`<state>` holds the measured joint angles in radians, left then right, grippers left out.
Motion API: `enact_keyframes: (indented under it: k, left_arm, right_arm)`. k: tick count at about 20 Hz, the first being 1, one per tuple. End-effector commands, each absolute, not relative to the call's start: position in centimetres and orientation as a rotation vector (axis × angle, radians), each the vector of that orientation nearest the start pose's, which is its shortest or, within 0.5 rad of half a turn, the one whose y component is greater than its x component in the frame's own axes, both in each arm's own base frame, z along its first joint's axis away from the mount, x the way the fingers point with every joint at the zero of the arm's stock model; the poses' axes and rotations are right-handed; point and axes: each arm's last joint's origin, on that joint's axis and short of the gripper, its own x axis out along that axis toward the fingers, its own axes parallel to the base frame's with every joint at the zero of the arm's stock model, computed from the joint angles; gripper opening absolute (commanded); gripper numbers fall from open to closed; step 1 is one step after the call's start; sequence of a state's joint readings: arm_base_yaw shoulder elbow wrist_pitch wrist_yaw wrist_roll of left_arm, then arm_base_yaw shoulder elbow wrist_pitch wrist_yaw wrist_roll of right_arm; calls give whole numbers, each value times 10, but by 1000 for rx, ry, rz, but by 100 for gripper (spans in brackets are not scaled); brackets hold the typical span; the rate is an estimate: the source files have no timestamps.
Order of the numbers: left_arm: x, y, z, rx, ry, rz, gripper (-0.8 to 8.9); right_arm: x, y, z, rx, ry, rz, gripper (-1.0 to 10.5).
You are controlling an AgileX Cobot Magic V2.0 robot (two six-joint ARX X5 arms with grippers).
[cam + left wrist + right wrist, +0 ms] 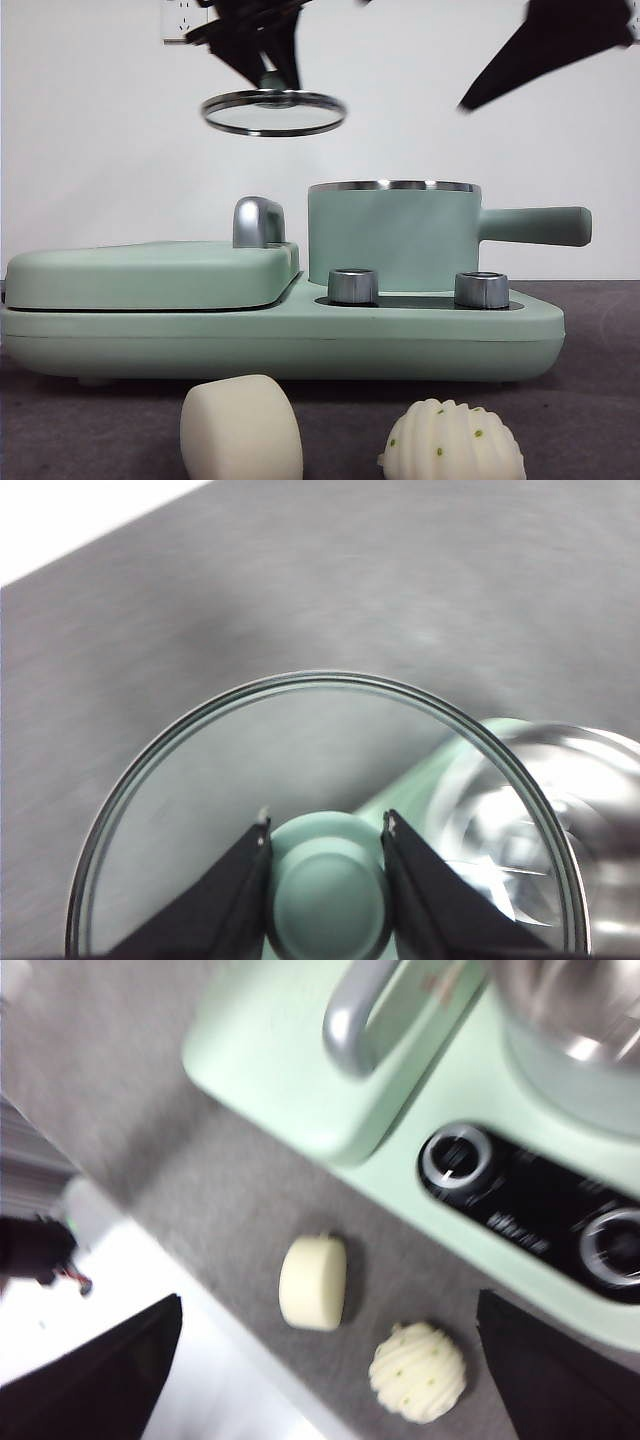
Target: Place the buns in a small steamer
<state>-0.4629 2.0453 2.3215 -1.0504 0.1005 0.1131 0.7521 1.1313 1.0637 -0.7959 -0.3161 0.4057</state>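
Observation:
My left gripper (326,823) is shut on the green knob (328,890) of the glass lid (273,112). It holds the lid in the air, up and to the left of the mint-green small steamer (395,235), which stands uncovered. The steamer's steel inside also shows in the left wrist view (545,830). The smooth bun (240,430) and the pleated bun (452,440) lie on the grey table in front of the appliance. My right gripper (328,1298) is open and empty, high above both buns: the smooth one (313,1282) and the pleated one (418,1371). In the front view it shows at the top right (545,50).
The steamer stands on a mint-green appliance base (280,335) with two steel knobs (352,285) (481,289). A flat hinged lid section (150,272) with a steel handle (257,221) takes up its left half. The table edge (200,1360) runs near the buns.

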Motion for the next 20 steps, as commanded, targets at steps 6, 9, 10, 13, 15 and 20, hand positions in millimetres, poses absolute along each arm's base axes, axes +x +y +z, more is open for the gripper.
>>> enact_keyframes:
  k: [6,9,10,13,15,20]
  left_arm:
    - [400,-149,413,202,661,-475,5]
    - [405,-136,413,191,658,-444,5]
    - [406,-134,413,188,656,-438,5]
    - [408,-128,413,183,657,-423,5]
    - [409,-126,413,180,657,-418,5]
    - [409,-124,413,177,658,-414,5]
  right_arm:
    - [148,235,255,-51,1252,785,458]
    - [148,258,228,-108,1305,806,458]
    - [147,264,221,-124,1311,815,458]
    - [145,280,202,-155,1321,839,458]
    - [144,286,194,-171,1326,846,458]
    - [147,292,177,-232,1320,797,372]
